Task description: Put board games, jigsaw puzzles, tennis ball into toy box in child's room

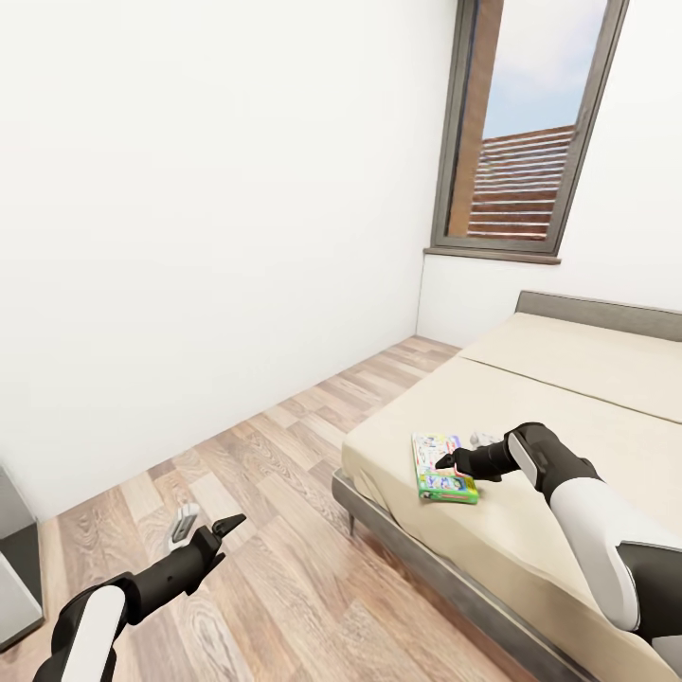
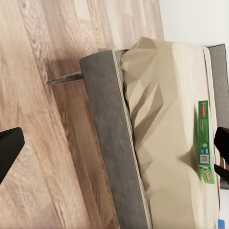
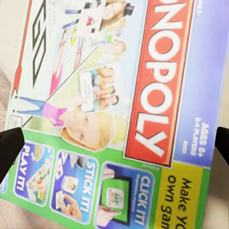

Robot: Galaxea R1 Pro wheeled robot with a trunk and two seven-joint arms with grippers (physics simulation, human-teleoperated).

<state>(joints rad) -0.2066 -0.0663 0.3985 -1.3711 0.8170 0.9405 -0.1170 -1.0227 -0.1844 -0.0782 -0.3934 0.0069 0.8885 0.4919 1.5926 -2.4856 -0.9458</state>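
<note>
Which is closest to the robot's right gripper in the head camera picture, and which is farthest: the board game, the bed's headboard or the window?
1. Board game: on the bed, right at the right gripper.
2. Headboard: at the bed's far end.
3. Window: on the wall beyond the bed.

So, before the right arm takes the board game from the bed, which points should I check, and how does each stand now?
1. Board game lies flat on the bed, near its edge: ok.
2. Right gripper is over the game; the right wrist view shows the box lid close between the dark fingertips: ok.
3. Jaws open, one tip at each side of that view: ok.
4. Jaws touching the box: cannot tell.
5. Left gripper is open over the wood floor, away from the bed: ok.
6. Second game on the bed: cannot tell, one box is seen.
</note>
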